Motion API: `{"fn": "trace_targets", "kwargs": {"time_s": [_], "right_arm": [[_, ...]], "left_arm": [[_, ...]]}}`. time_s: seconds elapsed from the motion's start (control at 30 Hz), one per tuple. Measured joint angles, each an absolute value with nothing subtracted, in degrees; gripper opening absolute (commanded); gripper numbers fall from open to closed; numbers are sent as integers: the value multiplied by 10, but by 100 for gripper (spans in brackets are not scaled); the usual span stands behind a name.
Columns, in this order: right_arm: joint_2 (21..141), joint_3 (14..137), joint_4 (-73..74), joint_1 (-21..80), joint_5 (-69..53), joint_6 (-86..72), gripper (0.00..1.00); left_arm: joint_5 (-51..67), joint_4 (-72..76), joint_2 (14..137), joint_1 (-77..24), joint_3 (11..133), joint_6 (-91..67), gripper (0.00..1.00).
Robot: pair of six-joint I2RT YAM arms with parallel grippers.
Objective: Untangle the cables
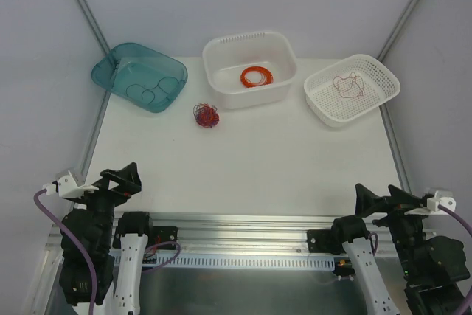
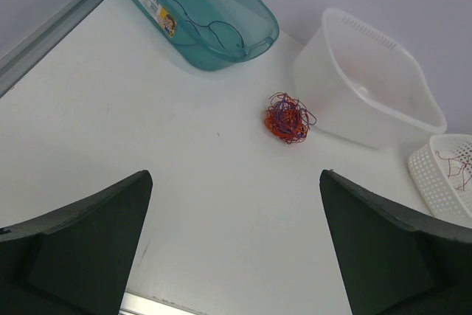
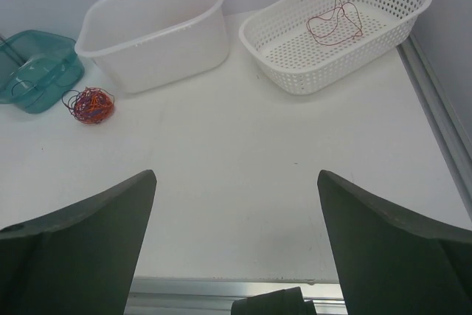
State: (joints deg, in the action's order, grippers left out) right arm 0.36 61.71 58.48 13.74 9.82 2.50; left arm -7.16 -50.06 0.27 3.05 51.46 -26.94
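Note:
A small knotted ball of thin red, orange and dark cables (image 1: pixel 206 115) lies on the white table between the teal bin and the white tub; it also shows in the left wrist view (image 2: pixel 289 118) and the right wrist view (image 3: pixel 91 105). A loose red strand (image 1: pixel 348 85) lies in the perforated white basket, also in the right wrist view (image 3: pixel 335 21). Thin dark strands (image 1: pixel 151 91) lie in the teal bin. My left gripper (image 1: pixel 122 179) is open and empty at the near left. My right gripper (image 1: pixel 377 201) is open and empty at the near right. Both are far from the ball.
A teal bin (image 1: pixel 118 64) stands at the back left. A white tub (image 1: pixel 284 53) at the back middle holds a wound orange ring coil (image 1: pixel 256 76). A perforated white basket (image 1: pixel 383 75) stands at the back right. Metal rails run along the table sides.

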Motion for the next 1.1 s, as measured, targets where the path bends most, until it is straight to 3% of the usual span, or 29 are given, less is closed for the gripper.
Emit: {"fn": "trace_targets", "kwargs": {"time_s": [0.3,0.7,0.9,1.1], "right_arm": [[61,606,562,136,-9,24,97],[354,574,484,137,-147,-41,97],[497,552,375,208,-137,-83,97],[670,580,262,314,-93,-114,97]], "left_arm": [[-66,-501,3,30,514,-270,99],[63,-505,6,31,441,-367,99],[167,-508,143,29,367,-413,99],[176,-511,257,18,328,-434,99]]}}
